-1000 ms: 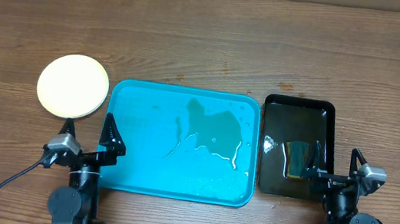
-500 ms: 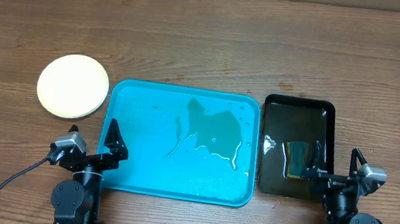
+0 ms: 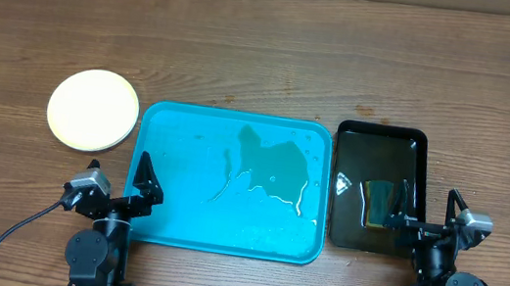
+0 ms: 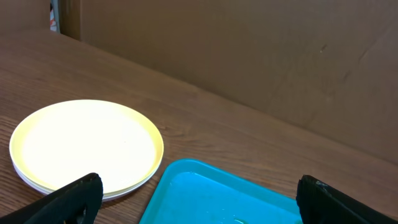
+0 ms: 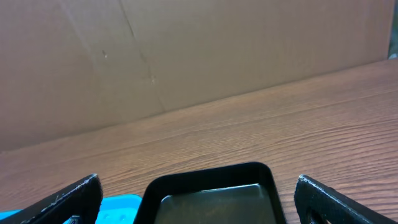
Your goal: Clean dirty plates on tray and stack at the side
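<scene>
The plates [image 3: 93, 110] lie in one stack on the table, left of the turquoise tray [image 3: 174, 231]. The top plate is pale yellow and shows no smear. The left wrist view shows the stack [image 4: 87, 146] with a white rim under the yellow one, beside the tray's corner [image 4: 186, 171]. The tray holds no plates, only patches of water. My left gripper [image 3: 116, 184] [image 4: 199, 208] is open and empty at the tray's front left corner. My right gripper [image 3: 427, 210] [image 5: 199, 199] is open and empty at the front right.
A narrow black tray [image 3: 383, 132] [image 5: 211, 177] stands right of the turquoise tray, with dark water and a green-yellow sponge [image 3: 380, 204] in it. Cardboard walls stand behind the wooden table.
In the first half second the left arm shifted slightly right and toward the front edge, then stayed still. The right arm, plates and trays have not moved.
</scene>
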